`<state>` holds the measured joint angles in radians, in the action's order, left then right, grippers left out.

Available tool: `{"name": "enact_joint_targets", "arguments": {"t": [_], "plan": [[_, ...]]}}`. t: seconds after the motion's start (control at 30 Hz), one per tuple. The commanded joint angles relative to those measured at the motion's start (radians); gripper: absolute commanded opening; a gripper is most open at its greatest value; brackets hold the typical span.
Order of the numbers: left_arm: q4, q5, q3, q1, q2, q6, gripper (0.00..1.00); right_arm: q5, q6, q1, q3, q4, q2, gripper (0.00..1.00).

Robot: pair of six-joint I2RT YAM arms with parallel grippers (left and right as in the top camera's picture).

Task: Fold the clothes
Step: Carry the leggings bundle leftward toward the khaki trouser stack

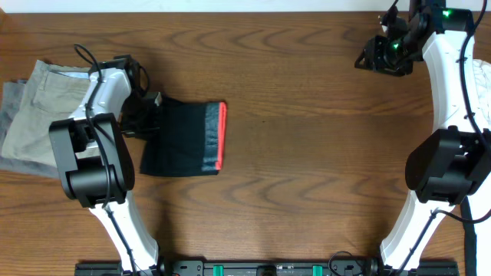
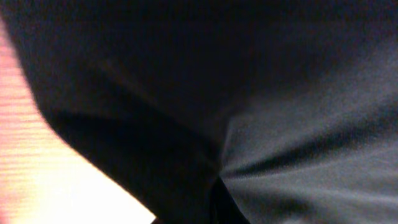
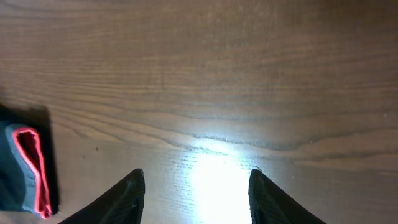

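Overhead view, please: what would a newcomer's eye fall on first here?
The folded black pants left of centre, their red-orange waistband edge bright against the wooden table. The left hand pinches their left side; tan trousers lie at the table's left edge.

Matt cloth pants (image 1: 182,139), glossy wood table (image 1: 322,100)

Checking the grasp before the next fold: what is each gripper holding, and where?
Left gripper pinches the black pants at the edge opposite the red-orange waistband. Right gripper is open, holding nothing.
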<state>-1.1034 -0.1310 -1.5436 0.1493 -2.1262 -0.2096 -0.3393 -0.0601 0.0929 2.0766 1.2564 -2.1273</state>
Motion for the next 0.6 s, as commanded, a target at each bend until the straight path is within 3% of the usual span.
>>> {"name": "enact_joint_targets", "arguments": {"t": [0.0,0.57], "plan": [[-0.014,0.091,-0.026,0.011,0.024,-0.098,0.06,0.014,0.016,-0.012,-0.004,0.013,-0.005,0.52],[-0.093,0.098,-0.217,0.053,0.024,-0.115,0.06,0.026,0.005,-0.012,-0.004,0.041,-0.005,0.54]]}}
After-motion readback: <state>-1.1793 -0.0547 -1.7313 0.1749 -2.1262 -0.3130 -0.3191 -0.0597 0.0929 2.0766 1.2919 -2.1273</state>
